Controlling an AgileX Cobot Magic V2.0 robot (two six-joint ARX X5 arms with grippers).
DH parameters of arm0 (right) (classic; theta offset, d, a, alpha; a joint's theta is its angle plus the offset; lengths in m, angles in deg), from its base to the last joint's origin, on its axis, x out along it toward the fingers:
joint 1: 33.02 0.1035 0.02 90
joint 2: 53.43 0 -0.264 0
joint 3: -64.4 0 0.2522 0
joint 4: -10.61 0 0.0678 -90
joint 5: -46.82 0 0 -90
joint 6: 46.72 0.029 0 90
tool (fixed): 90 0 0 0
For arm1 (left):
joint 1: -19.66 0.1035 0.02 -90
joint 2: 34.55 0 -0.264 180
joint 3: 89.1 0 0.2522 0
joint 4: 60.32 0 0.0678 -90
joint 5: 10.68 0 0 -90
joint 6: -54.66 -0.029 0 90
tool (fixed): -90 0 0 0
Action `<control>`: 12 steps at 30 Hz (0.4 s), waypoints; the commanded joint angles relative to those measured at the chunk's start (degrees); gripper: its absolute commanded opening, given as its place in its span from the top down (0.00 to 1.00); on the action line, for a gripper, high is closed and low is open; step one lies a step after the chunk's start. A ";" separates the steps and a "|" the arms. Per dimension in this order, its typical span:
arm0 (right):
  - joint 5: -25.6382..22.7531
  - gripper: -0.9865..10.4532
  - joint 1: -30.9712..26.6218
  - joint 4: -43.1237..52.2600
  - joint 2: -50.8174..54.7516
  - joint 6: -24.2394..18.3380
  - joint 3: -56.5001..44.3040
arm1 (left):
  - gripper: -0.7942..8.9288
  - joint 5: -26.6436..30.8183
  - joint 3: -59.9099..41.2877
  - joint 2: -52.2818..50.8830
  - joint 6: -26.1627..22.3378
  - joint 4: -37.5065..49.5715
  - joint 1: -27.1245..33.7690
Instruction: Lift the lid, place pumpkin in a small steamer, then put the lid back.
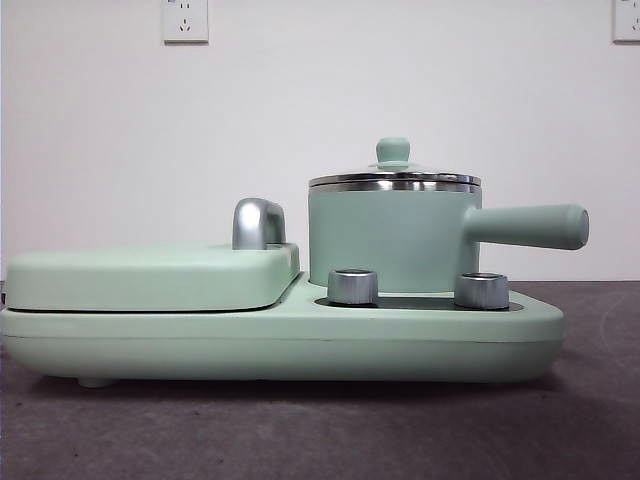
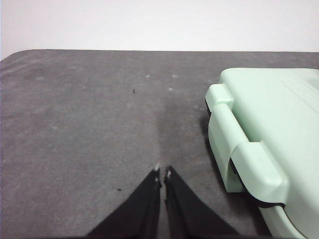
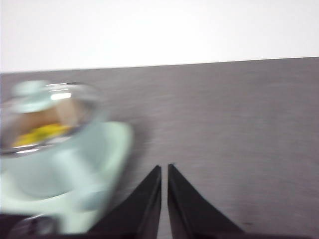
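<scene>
Left gripper (image 2: 162, 172) closed, empty, beside flat green cover (image 2: 279, 124), far from pot. Lid (image 1: 394, 178) seated on small steamer (image 1: 390, 240); yellow glimpsed inside. Right gripper (image 3: 164, 169) closed, empty, nearer.

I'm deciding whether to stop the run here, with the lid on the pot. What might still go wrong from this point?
Little, I think. The lid sits level on the small steamer, with yellow, probably the pumpkin, showing through the glass. Both the left gripper and right gripper are shut over bare table. One risk: the right gripper is near the steamer, whose long handle juts out sideways, so a careless retreat might clip it.
</scene>
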 commanded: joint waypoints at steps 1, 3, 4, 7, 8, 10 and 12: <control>-4.42 0.90 -1.57 5.11 3.10 -0.35 -7.13 | 0.90 0.11 -1.09 -0.09 0.02 -0.37 0.04; -6.80 0.90 -1.73 6.75 5.09 -0.37 -10.99 | 0.90 0.11 -1.09 -0.09 0.02 -0.37 0.04; -8.02 0.90 -1.73 7.06 6.12 -0.37 -12.79 | 0.90 0.11 -1.09 -0.09 0.02 -0.37 0.04; -10.84 0.90 -1.66 7.04 8.74 -0.35 -16.37 | 0.90 0.11 -1.09 -0.09 0.02 -0.37 0.04; -10.78 0.90 -1.66 7.13 9.64 -0.37 -17.27 | 0.90 0.11 -1.09 -0.09 0.02 -0.37 0.04; -10.49 0.90 -1.66 7.13 10.84 -0.70 -18.43 | 0.90 0.11 -1.09 -0.09 0.02 -0.37 0.04; -10.12 0.90 -1.66 7.48 10.78 -0.85 -19.19 | 0.90 0.11 -1.09 -0.09 0.02 -0.37 0.04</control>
